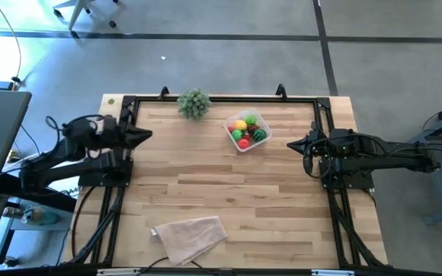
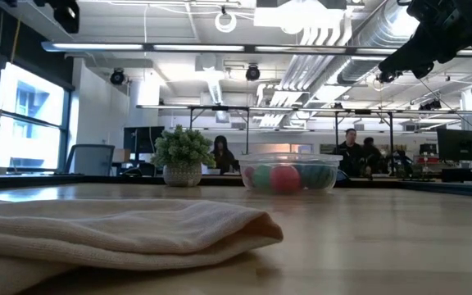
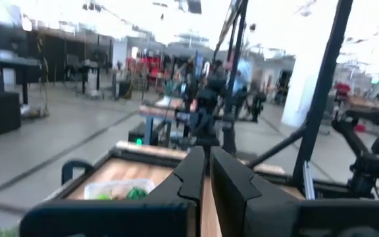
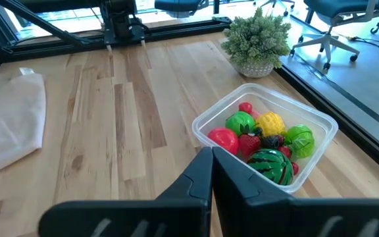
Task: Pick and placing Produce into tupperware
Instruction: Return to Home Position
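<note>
The clear tupperware (image 1: 247,130) stands on the wooden table, far of centre, and holds the produce (image 4: 263,146): red, green, yellow and small dark-red toy pieces. It also shows in the low view (image 2: 289,173) and the left wrist view (image 3: 117,190). My left gripper (image 1: 146,136) is shut and bare at the table's left side, drawn back near its base, pointing level toward the right. My right gripper (image 1: 291,143) is shut and bare at the right side, just right of the box; its fingertips (image 4: 210,157) stand short of the box's rim.
A bushy pale-green plant ball (image 1: 193,103) stands at the far edge, left of the box. A beige cloth (image 1: 192,235) lies crumpled at the near edge. A black frame (image 1: 221,97) borders the table. Bare wood lies across the middle.
</note>
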Action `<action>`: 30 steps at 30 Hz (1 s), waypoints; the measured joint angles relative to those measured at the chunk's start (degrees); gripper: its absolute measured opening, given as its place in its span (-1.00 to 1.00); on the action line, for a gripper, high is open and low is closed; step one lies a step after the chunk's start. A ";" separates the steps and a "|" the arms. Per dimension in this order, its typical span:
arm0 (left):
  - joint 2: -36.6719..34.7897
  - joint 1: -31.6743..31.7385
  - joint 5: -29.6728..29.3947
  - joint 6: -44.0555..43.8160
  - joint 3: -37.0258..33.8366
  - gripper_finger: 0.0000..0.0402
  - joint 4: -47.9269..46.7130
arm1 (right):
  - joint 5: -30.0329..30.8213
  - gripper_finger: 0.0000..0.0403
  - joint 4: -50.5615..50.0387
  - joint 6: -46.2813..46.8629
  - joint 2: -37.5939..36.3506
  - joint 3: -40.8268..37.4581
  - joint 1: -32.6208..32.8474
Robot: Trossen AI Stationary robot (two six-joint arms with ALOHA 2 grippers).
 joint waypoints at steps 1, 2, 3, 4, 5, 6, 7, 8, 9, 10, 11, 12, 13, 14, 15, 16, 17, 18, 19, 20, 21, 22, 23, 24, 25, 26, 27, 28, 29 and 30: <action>-1.31 0.00 -0.09 0.00 0.00 -0.92 -0.16 | 0.00 -1.00 0.00 0.00 0.00 -0.02 -0.01; -2.51 0.00 -0.15 0.00 0.00 -0.92 -0.61 | 0.00 -1.00 0.00 0.00 0.00 -0.02 -0.01; -3.66 0.00 -0.45 0.00 0.00 -0.92 -1.46 | 0.00 -1.00 0.00 0.01 0.00 -0.01 0.00; -4.82 0.00 -0.51 0.02 0.00 -0.92 -2.41 | -0.01 -1.00 0.00 0.00 0.00 -0.02 -0.01; -5.92 0.00 -0.51 0.01 0.00 -0.92 -3.28 | -0.02 -1.00 0.00 0.02 0.00 -0.02 -0.01; -7.11 0.00 -0.51 0.02 0.00 -0.92 -4.36 | 0.00 -1.00 0.00 0.02 0.00 -0.02 -0.02; -8.32 0.00 -0.51 0.04 0.00 -0.92 -5.61 | 0.00 -1.00 0.00 0.00 0.00 -0.02 -0.02; -9.53 0.00 -0.52 0.06 0.00 -0.92 -6.73 | 0.00 -1.00 0.00 0.00 0.00 -0.01 -0.01; -10.66 0.00 -0.51 0.08 0.00 -0.92 -7.59 | -0.01 -1.00 0.00 0.00 0.00 -0.02 -0.01; -11.14 0.00 -0.43 0.10 0.06 -0.92 -8.11 | 0.00 -1.00 0.00 0.00 0.00 -0.02 0.00; -10.94 0.00 0.04 0.13 0.13 -0.92 -7.92 | 0.00 -1.00 0.00 0.00 0.00 -0.02 -0.02; -10.92 0.00 0.82 0.16 0.03 -0.92 -8.53 | 0.00 -1.00 0.01 0.01 0.00 -0.02 -0.02; -10.92 0.00 1.04 0.42 -0.02 -0.92 -8.79 | -0.02 -1.00 -0.02 0.00 0.01 -0.02 0.00; -10.73 0.00 1.01 0.93 -0.03 -0.92 -8.16 | 0.01 -1.00 -0.02 0.03 0.01 -0.02 -0.02; -10.70 0.00 0.98 1.43 -0.30 -0.92 -7.57 | 0.00 -1.00 0.00 0.07 0.00 -0.01 -0.02; -10.72 0.00 1.04 1.57 -0.90 -0.92 -7.63 | -0.01 -1.00 -0.01 0.06 0.00 -0.02 -0.02; -10.70 0.00 0.98 1.78 -1.76 -0.92 -7.73 | -0.02 -1.00 0.00 0.04 0.00 -0.02 -0.01; -10.67 0.00 0.73 2.04 -2.70 -0.92 -7.80 | -0.03 -1.00 0.00 0.04 0.00 -0.02 0.00; -10.76 0.00 0.38 2.26 -3.65 -0.92 -7.66 | -0.05 -1.00 0.00 0.04 0.00 -0.02 -0.02; -10.83 0.00 0.18 2.36 -4.80 -0.92 -6.90 | -0.09 -1.00 -0.02 0.02 0.00 -0.02 0.00; -10.85 0.00 0.14 2.34 -6.17 -0.92 -5.97 | -0.09 -1.00 0.00 0.02 0.00 -0.02 -0.02; -10.85 0.00 -0.06 2.18 -7.75 -0.92 -5.22 | -0.08 -1.00 -0.02 0.06 0.00 -0.02 -0.02; -10.80 0.00 -0.10 2.05 -9.51 -0.92 -4.25 | -0.09 -1.00 0.00 0.13 0.00 -0.02 -0.02; -10.76 0.00 -0.07 1.72 -11.08 -0.92 -2.90 | -0.10 -1.00 0.00 0.11 0.00 -0.02 -0.01; -10.76 0.00 -0.07 1.57 -12.53 -0.92 -1.29 | -0.15 -1.00 -0.02 0.09 0.00 -0.02 -0.02; -10.80 -0.01 -0.08 1.55 -14.08 -0.92 0.45 | -0.17 -1.00 0.00 0.09 0.00 -0.01 -0.01; -10.80 0.00 -0.09 1.53 -15.43 -0.92 1.86 | -0.20 -1.00 0.00 0.09 0.00 -0.02 0.00; -10.78 0.00 -0.07 1.52 -16.75 -0.92 2.94 | -0.22 -1.00 0.00 0.09 0.00 -0.02 -0.02; -10.78 0.00 -0.07 1.49 -18.04 -0.92 3.91 | -0.22 -1.00 0.00 0.09 0.00 -0.02 0.00; -10.78 0.00 -0.07 1.36 -19.11 -0.92 4.84 | -0.22 -1.00 0.00 0.07 0.00 -0.02 -0.01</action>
